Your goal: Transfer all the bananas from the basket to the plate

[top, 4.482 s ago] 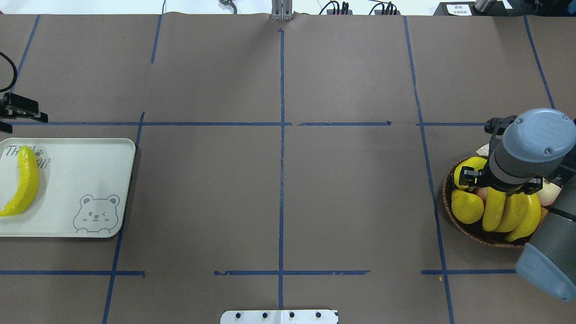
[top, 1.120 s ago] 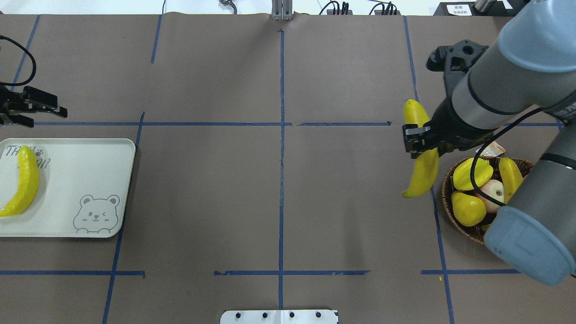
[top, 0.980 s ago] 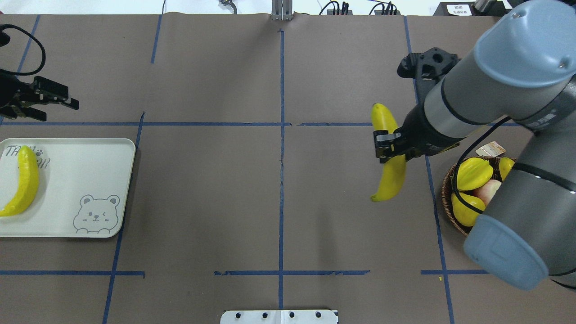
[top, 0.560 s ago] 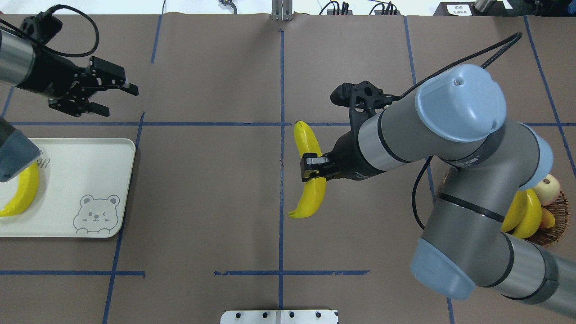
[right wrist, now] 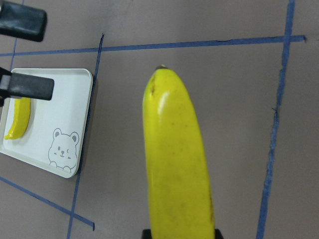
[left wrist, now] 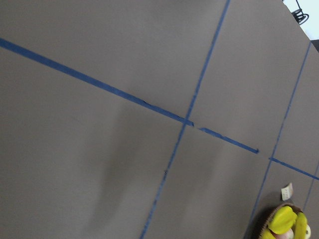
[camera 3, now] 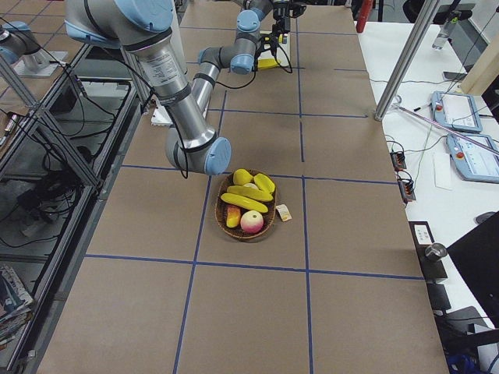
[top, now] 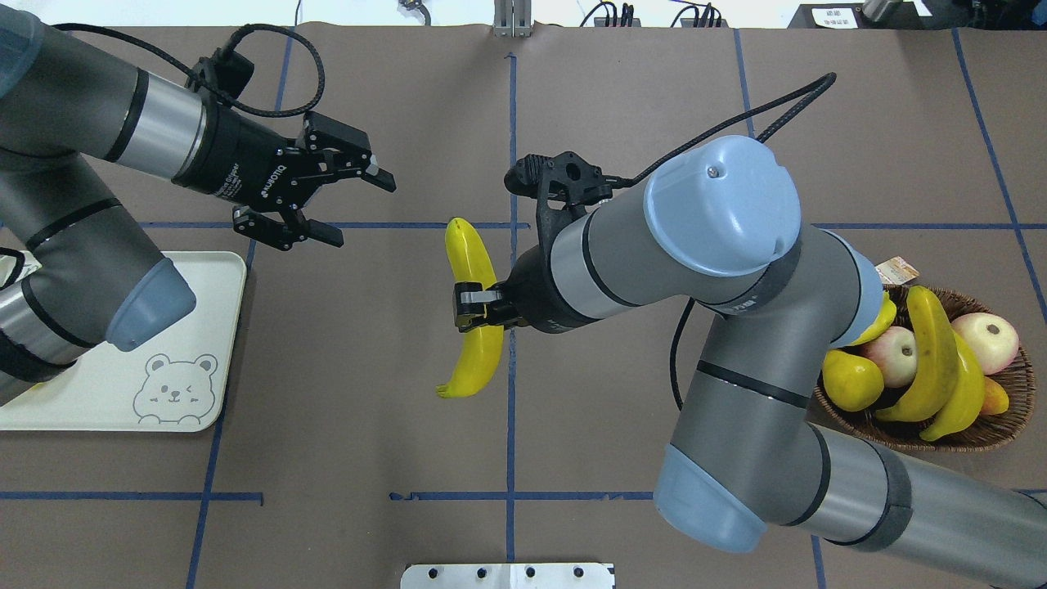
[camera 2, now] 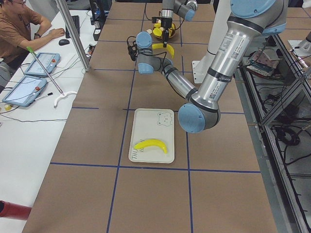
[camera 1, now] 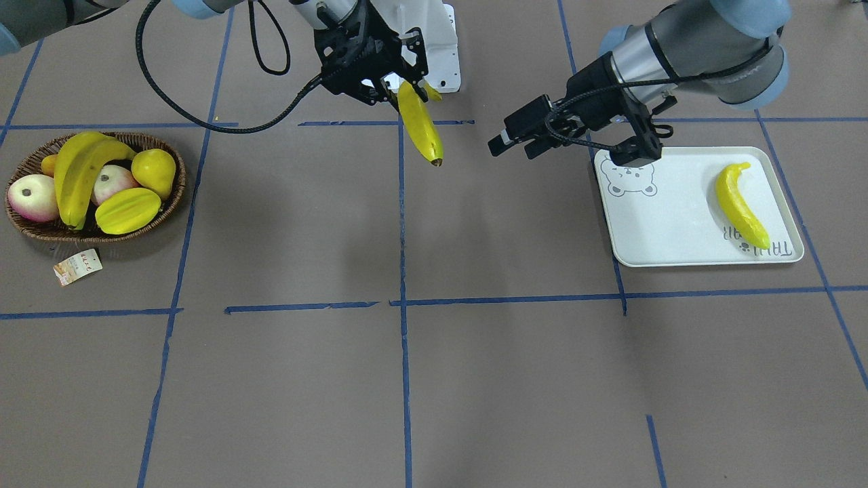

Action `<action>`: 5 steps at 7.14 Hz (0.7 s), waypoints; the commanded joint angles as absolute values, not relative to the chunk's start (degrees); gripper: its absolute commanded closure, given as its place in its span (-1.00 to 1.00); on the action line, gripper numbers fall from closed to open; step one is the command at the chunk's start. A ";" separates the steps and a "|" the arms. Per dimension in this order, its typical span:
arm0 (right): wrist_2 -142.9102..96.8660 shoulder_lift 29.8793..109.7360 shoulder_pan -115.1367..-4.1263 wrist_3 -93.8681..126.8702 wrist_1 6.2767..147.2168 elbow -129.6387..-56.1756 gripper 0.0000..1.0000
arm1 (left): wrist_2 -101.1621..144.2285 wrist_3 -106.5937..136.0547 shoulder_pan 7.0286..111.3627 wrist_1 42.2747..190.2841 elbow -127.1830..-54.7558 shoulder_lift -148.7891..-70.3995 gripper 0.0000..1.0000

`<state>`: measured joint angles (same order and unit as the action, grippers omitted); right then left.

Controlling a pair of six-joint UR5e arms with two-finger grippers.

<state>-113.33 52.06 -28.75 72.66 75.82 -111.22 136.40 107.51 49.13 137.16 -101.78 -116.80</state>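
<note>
My right gripper (top: 478, 311) is shut on the middle of a yellow banana (top: 473, 343), held lengthwise above the table's centre line; the right wrist view fills with this banana (right wrist: 179, 164). My left gripper (top: 366, 213) is open and empty, up in the air a little to the left of it, jaws facing the banana. The pale plate (top: 123, 384) lies at the left edge; one banana (camera 1: 739, 203) rests on it, hidden by my left arm in the overhead view. The wicker basket (top: 1010, 417) at the far right holds two more bananas (top: 932, 360).
The basket also holds a starfruit (camera 1: 129, 210), a pear (camera 1: 156, 169) and apples (camera 1: 30, 198). A small paper tag (camera 1: 78, 266) lies beside it. A metal bracket (top: 507, 575) sits at the near table edge. A person (camera 2: 22, 29) sits at a side desk.
My right arm lifted a banana out of the basket and carried it left to the table's centre. My left arm swung from beside the plate toward the centre, staying open.
</note>
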 commanded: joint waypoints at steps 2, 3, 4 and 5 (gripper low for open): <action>-112.59 49.75 -28.39 72.60 75.76 -110.39 0.99 | 134.40 108.81 45.55 137.11 -101.78 -118.65 -0.98; -112.59 49.40 -28.30 72.60 75.76 -110.22 0.99 | 133.43 108.81 43.96 137.11 -102.04 -119.00 -0.98; -112.50 49.39 -28.39 72.60 75.76 -109.87 0.99 | 133.24 108.81 43.25 137.11 -102.22 -119.44 -0.97; -112.50 49.22 -28.39 72.60 75.67 -109.86 0.99 | 132.29 108.81 42.02 137.11 -102.30 -119.62 -0.97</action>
<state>-112.53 49.42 -28.37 72.60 75.74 -110.00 133.23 108.80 43.40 137.11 -102.15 -119.29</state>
